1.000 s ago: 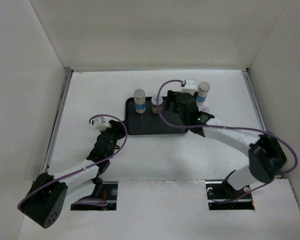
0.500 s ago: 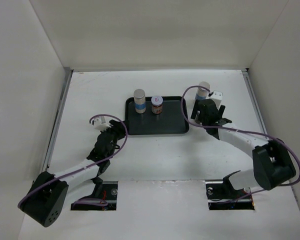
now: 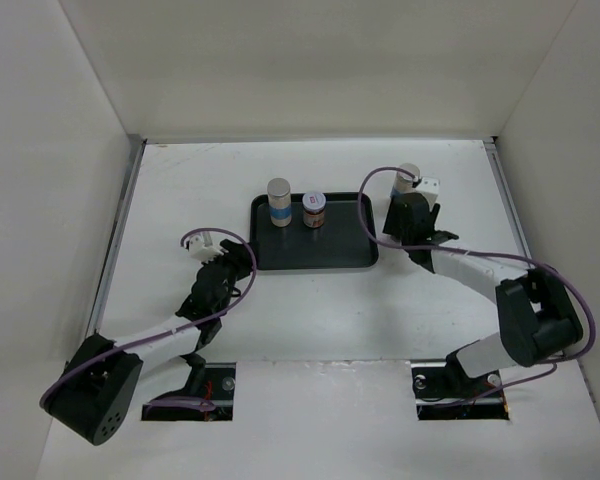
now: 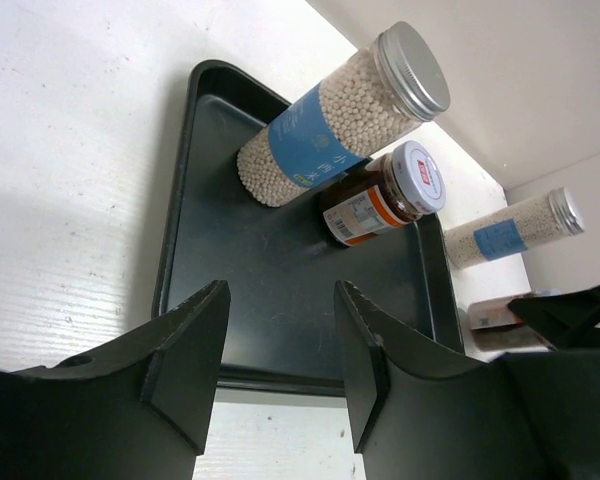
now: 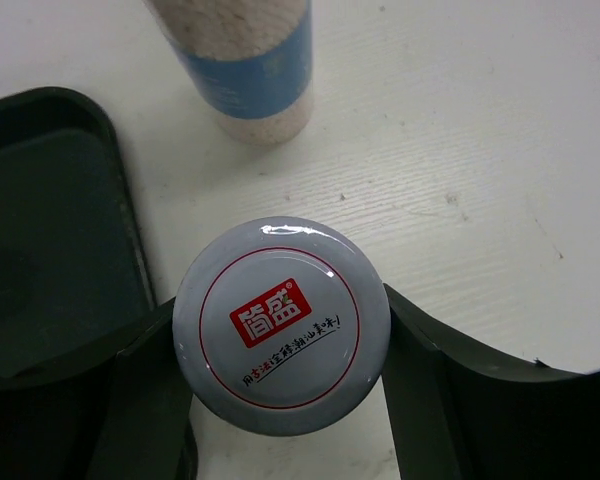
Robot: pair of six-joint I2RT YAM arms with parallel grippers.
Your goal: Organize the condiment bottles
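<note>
A black tray (image 3: 320, 250) holds one tall whitish bottle with a blue band (image 3: 279, 200) and one short brown jar (image 3: 314, 209); both also show in the left wrist view, the bottle (image 4: 330, 130) and the jar (image 4: 380, 205). A second tall bottle (image 3: 407, 178) stands on the table right of the tray. My right gripper (image 3: 412, 210) is just in front of it, shut on a second brown jar with a white, red-labelled lid (image 5: 280, 325); this jar is hidden under the gripper in the top view. My left gripper (image 4: 280, 350) is open and empty at the tray's near left corner.
The table is walled by white panels on the left, back and right. The tray's right edge (image 5: 50, 250) lies just left of the jar in my right gripper. The free tall bottle (image 5: 245, 70) stands close behind that jar.
My right gripper has left the tray, swung right and settled around the jar beside the free tall bottle. The left arm has hardly moved.
</note>
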